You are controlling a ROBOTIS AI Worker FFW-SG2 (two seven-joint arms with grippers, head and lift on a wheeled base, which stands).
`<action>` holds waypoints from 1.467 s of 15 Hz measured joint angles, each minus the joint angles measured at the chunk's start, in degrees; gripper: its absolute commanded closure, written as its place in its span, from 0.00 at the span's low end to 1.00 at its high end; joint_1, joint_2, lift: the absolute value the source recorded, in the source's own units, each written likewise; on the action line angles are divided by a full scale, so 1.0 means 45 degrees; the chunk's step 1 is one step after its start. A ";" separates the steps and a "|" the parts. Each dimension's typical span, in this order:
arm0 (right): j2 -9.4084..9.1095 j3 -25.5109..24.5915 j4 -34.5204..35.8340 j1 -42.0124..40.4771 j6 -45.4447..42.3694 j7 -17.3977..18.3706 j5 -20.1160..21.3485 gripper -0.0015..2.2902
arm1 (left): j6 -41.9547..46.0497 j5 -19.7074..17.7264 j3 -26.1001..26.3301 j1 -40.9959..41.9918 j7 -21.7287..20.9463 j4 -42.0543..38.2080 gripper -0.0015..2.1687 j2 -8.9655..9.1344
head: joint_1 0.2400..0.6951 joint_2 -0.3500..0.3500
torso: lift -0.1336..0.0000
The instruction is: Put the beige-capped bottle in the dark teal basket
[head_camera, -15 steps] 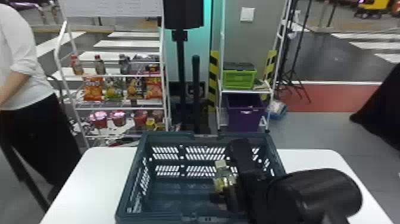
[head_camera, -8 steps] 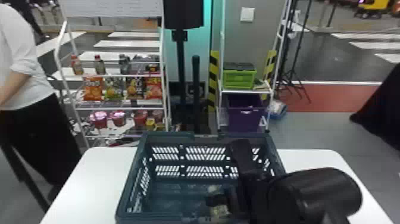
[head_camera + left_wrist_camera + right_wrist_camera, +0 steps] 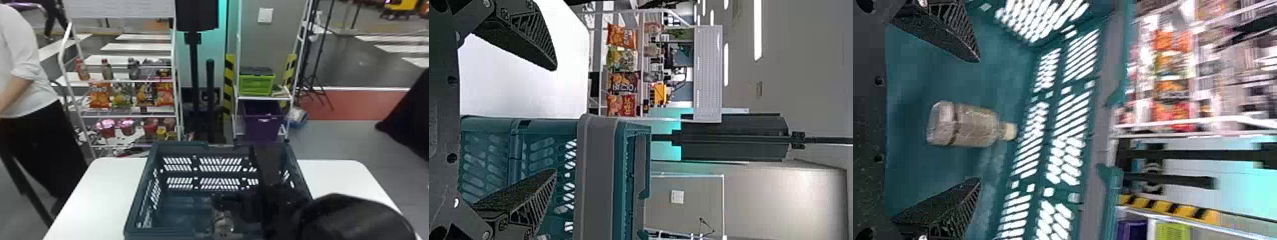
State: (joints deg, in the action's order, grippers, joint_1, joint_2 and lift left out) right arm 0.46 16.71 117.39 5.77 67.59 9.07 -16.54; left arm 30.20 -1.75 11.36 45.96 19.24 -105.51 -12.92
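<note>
The bottle (image 3: 965, 126) is probably light, kinda squeezy and slick, so I'd grab it mid-body. Looks see-through-ish, beige cap, darker band near the base. It's inside the dark teal basket (image 3: 182, 146), right gripper (image 3: 979, 120) spread wide, left gripper (image 3: 555, 120) wide too

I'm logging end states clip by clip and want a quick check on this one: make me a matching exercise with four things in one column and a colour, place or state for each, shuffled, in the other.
Things:
1. bottle
2. basket
3. table
4. right gripper

Descriptions:
A. white, underneath the basket
B. open, clear of the bottle
C. dark teal, on the table
D. beige-capped, inside the basket

Right pairs: 1-D, 2-C, 3-A, 4-B
</note>
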 measured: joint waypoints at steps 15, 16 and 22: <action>0.2030 -0.3497 0.1622 -1.1897 -1.9003 -0.2586 0.0338 0.03 | 0.0286 0.0289 0.0158 0.0153 0.0084 -0.0303 0.07 0.0140 | 0.57 0.50 | 1.00; 0.1894 -0.3640 0.1323 -1.2182 -1.9474 -0.2756 0.0352 0.03 | 0.0272 0.0305 0.0164 0.0184 0.0108 -0.0327 0.07 0.0152 | 0.57 0.50 | 1.00; 0.1277 -0.3829 0.0466 -1.3295 -2.0545 -0.3168 0.1028 0.03 | 0.0251 0.0440 0.0180 0.0310 0.0278 -0.0457 0.07 0.0178 | 0.57 0.50 | 1.00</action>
State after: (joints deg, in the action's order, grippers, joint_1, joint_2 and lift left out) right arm 6.21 -0.52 119.49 -54.06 -24.86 -5.19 -11.91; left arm 31.33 0.23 12.18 47.35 20.49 -107.57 -12.12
